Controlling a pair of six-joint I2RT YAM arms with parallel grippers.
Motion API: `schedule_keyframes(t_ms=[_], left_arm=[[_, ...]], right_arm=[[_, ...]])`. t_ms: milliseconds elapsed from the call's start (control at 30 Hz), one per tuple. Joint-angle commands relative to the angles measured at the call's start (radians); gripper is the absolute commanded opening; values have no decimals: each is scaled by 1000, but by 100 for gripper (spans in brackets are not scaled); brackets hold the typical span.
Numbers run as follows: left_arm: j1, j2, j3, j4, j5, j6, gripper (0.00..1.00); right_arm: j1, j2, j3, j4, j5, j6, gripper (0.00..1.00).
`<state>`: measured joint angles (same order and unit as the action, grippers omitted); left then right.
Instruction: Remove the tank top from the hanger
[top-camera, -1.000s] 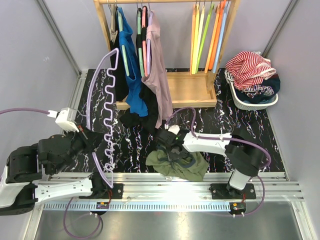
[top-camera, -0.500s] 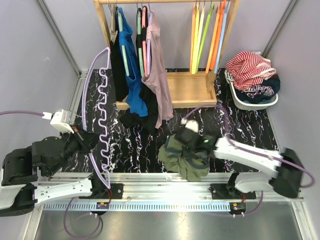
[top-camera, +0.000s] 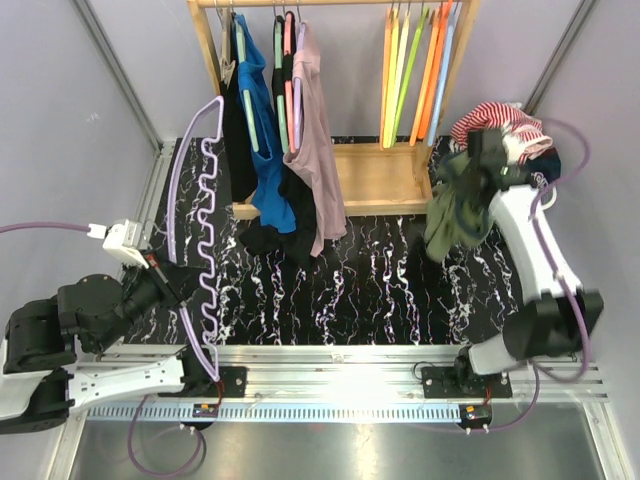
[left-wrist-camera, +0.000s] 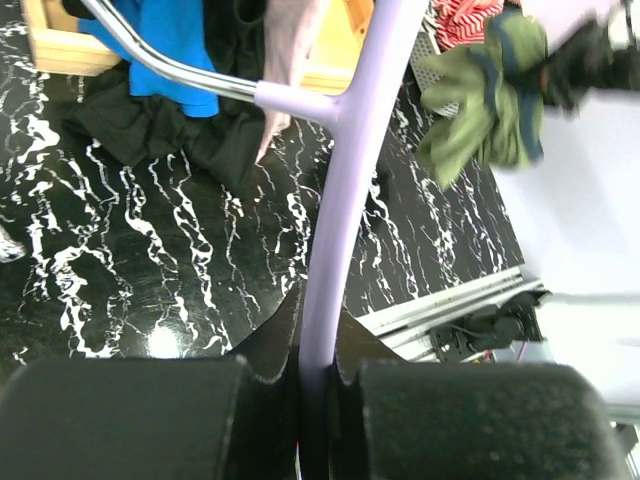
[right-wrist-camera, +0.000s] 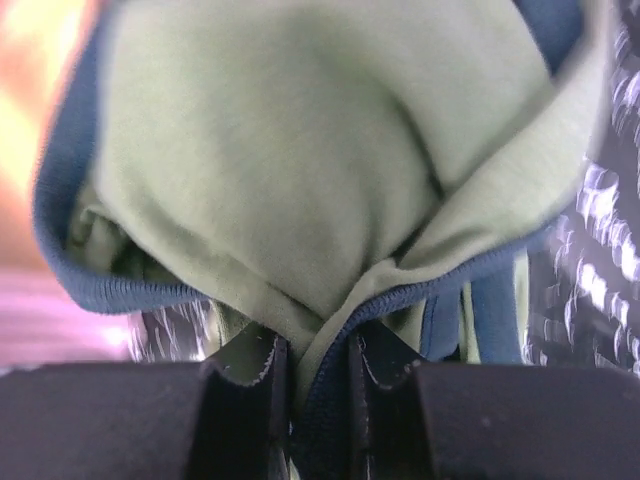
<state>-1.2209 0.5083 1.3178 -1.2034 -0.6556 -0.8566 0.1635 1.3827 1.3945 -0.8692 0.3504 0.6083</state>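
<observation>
**A:** What does the overhead view give you that the wrist cameras don't?

**B:** The whole layout. There's one black marbled counter (top-camera: 400, 290) with one wooden rack (top-camera: 375, 180) at the far side. Two arms work over it: the left arm (top-camera: 60, 330) is folded low at the near left, and the right arm (top-camera: 535, 250) is stretched far out to the right. The wrist views show the grips instead.

**A:** Where is the tank top?

**B:** The olive tank top (top-camera: 455, 215), trimmed in navy, is off its hanger and hangs in the air from the right arm. It is just beside the one white basket (top-camera: 505, 212). It droops bunched, and seen from overhead its length runs from the far right towards the near side. Up close, the right pincer (right-wrist-camera: 318, 385) is pinched narrow on a fold of the green cloth and its navy edge.

**A:** And the hanger?

**B:** There is one lavender hanger (left-wrist-camera: 345, 180), bare, and the left pincer (left-wrist-camera: 318, 345) is clamped tight on its stem. Its long axis runs away from the pincer towards the rack, with the metal hook (left-wrist-camera: 170, 65) sticking out to the left partway along.

**A:** What's on the rack?

**B:** Four garments, as far as I can tell: black, blue, black and mauve. Beside them is a tight bunch of bare hangers (top-camera: 410, 70) in orange, yellow, green and blue, packed too close to count. A red-striped cloth (top-camera: 510, 122) lies in the basket.
</observation>
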Motion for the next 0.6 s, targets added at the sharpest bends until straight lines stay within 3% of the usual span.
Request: schedule_keyframes(t_ms=[0, 133, 167, 233, 267, 333, 400, 567], left_arm=[[-3, 4, 24, 116, 42, 36, 0], [-2, 4, 14, 133, 102, 51, 0], [-2, 7, 2, 139, 115, 60, 0], [-3, -2, -15, 165, 142, 70, 0], [-3, -7, -23, 174, 146, 73, 0], [-3, -25, -46, 191, 148, 74, 0], [-3, -33, -52, 183, 142, 68, 0], [-5, -56, -42, 125, 108, 39, 0]], right_arm=[[-116, 175, 315, 145, 24, -68, 0], [-188, 511, 870, 92, 96, -139, 0], [-197, 652, 1107, 95, 122, -168, 0], [-200, 777, 1277, 187, 191, -279, 0], [-202, 850, 1314, 243, 249, -316, 0], [-219, 880, 1237, 414, 280, -372, 0], [-232, 936, 1131, 470, 320, -384, 0], [-306, 1285, 1337, 103, 190, -234, 0]])
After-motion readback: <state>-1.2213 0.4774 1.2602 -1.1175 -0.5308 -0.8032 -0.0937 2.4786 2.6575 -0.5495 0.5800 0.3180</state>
